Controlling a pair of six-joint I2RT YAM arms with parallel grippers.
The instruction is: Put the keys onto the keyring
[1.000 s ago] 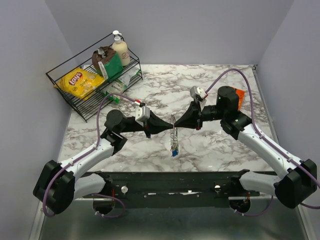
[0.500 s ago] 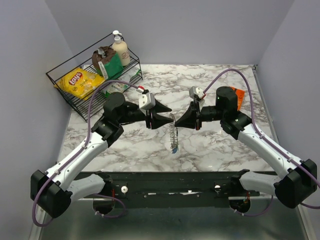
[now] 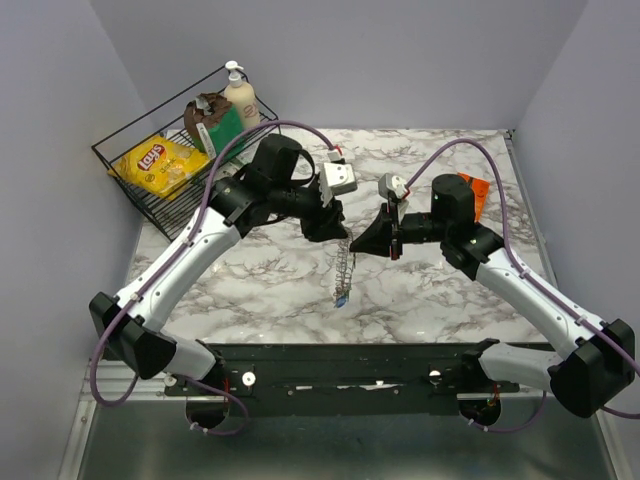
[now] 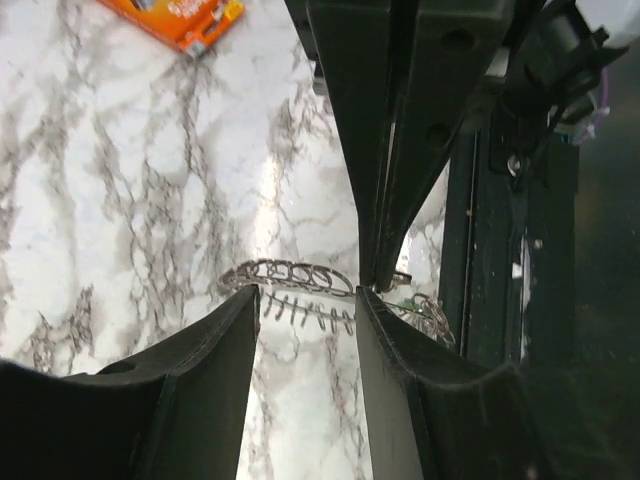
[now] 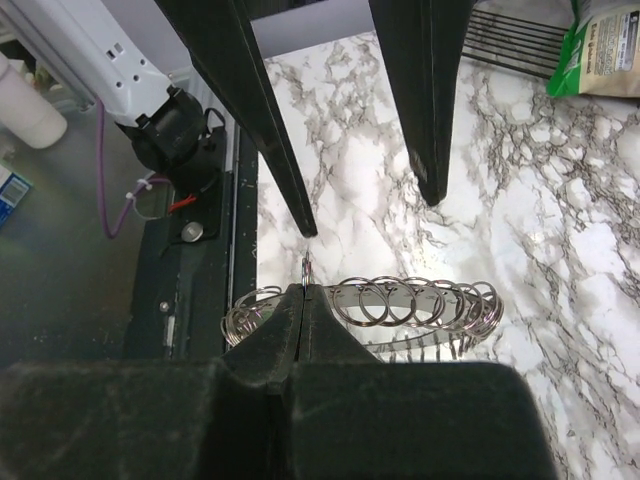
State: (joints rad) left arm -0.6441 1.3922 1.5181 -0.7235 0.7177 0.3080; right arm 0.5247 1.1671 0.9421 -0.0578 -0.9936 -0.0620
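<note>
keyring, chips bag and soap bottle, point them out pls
keyring point(image 5: 420, 302), right wrist view, its looped rim
chips bag point(image 3: 160, 163), top external view, middle of the bag
soap bottle point(image 3: 241, 104), top external view, its body

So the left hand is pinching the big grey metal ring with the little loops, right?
No, the right hand is pinching the big grey metal ring. The right wrist view shows its fingers shut on it. The left hand is open.

White-shelled left arm point(image 3: 185, 270) and right arm point(image 3: 535, 292), chunky black joints, purple cables point(image 3: 262, 130) looping; black wedge-shaped left tool point(image 3: 335, 230), right tool point(image 3: 356, 246).
</note>
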